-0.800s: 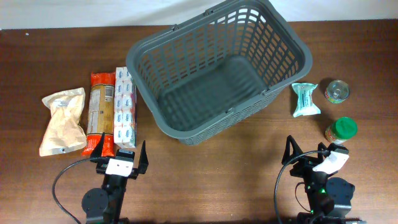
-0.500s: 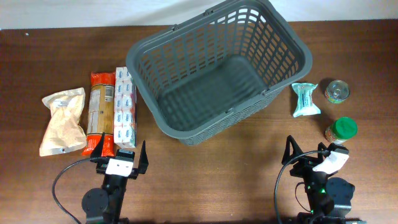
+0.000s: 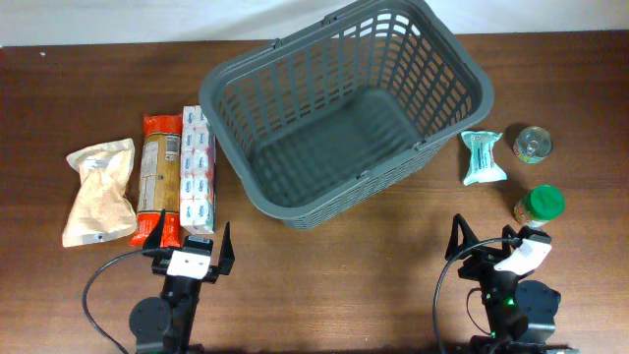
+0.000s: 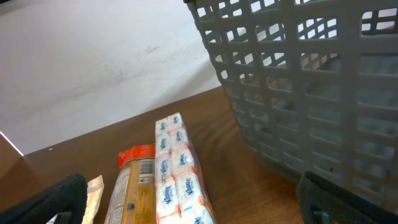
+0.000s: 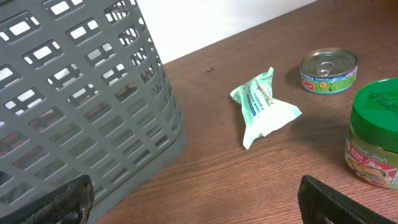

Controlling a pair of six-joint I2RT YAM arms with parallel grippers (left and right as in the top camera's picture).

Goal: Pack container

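Nothing has moved: left hand (image 3: 195,236) and right hand (image 3: 488,236) hover spread and empty over the counter (image 3: 324,280), near the empty shopping basket (image 3: 437,59).

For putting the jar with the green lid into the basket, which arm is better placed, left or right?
Right. The jar stands close to the right gripper, on the right side of the container. The left gripper sits across the table, beside the tissue pack.
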